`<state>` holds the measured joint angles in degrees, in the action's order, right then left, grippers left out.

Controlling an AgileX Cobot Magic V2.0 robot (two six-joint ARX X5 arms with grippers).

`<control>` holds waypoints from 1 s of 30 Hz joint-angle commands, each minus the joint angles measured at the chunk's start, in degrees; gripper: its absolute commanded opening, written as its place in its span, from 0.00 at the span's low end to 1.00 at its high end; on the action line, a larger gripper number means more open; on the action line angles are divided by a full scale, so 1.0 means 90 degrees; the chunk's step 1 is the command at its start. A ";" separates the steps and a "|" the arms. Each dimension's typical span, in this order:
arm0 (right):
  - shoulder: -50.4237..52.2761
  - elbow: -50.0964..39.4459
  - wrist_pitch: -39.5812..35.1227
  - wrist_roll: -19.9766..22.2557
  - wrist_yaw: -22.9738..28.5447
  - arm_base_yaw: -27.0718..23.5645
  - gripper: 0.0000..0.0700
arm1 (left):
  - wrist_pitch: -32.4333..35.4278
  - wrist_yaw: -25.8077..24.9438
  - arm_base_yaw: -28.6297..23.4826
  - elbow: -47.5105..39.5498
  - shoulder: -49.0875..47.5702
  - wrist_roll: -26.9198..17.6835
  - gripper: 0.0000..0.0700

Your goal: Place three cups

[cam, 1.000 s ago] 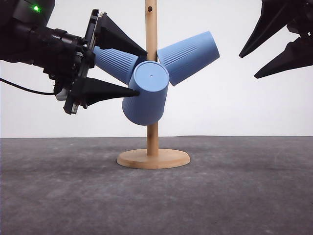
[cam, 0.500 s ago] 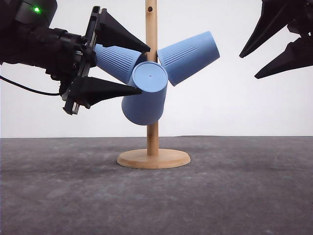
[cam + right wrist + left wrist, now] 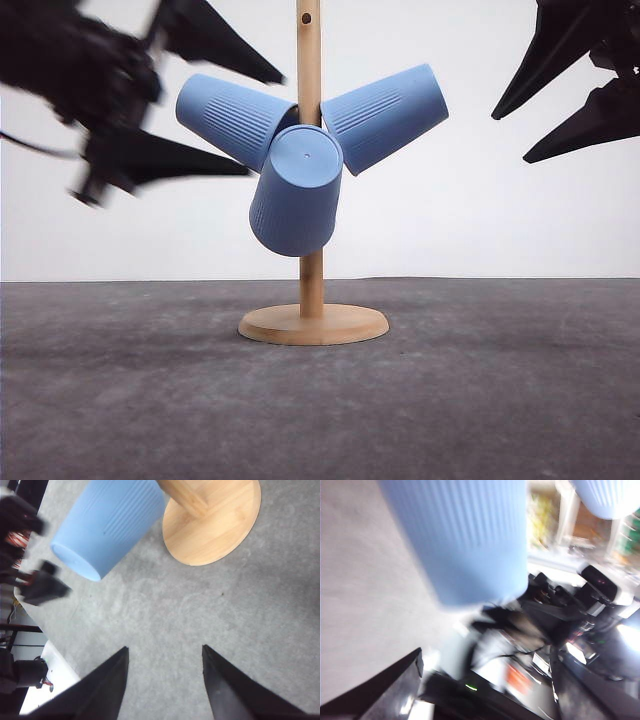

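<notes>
Three light-blue ribbed cups hang on the pegs of a wooden stand (image 3: 311, 200): one cup (image 3: 236, 118) points up-left, one cup (image 3: 386, 113) points up-right, and the front cup (image 3: 296, 190) faces the camera with its flat base showing. My left gripper (image 3: 255, 122) is open and blurred, its fingers above and below the up-left cup without touching it. The front cup (image 3: 465, 535) looms close in the left wrist view. High at the right my right gripper (image 3: 510, 135) stands open and holds nothing. The right wrist view looks down on a cup (image 3: 107, 525) and the stand's base (image 3: 215, 522).
The stand's round wooden base (image 3: 313, 324) rests on a dark grey table (image 3: 480, 390). A white wall stands behind. In the left wrist view, blurred robot hardware and cables (image 3: 560, 630) lie beyond the cup.
My left gripper has let go of the up-left cup and drawn back to the left and upward, blurred by motion. The cup stays on its peg. The right gripper has not moved.
</notes>
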<state>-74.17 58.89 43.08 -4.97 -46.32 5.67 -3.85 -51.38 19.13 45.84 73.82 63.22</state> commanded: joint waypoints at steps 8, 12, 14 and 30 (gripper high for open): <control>-0.0066 0.0136 0.0450 0.0514 0.1289 0.0027 0.42 | -0.1906 0.2629 -0.0487 0.0066 -0.1344 -0.4172 0.54; -0.0012 0.0136 0.0511 0.0712 0.2078 0.0027 0.42 | -0.1986 0.3578 -0.0708 0.0066 -0.1772 -0.5407 0.54; 0.0097 0.0136 0.0517 0.0849 0.2410 0.0027 0.42 | -0.2031 0.3730 -0.0781 0.0066 -0.1963 -0.5932 0.54; 0.1982 -0.0840 -0.1045 0.1117 0.2687 0.0027 0.42 | -0.3288 0.3754 -0.0850 0.0066 -0.2841 -0.6885 0.55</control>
<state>-56.02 50.95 34.34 4.53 -22.25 5.78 -33.65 -17.51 11.42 45.84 47.93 1.95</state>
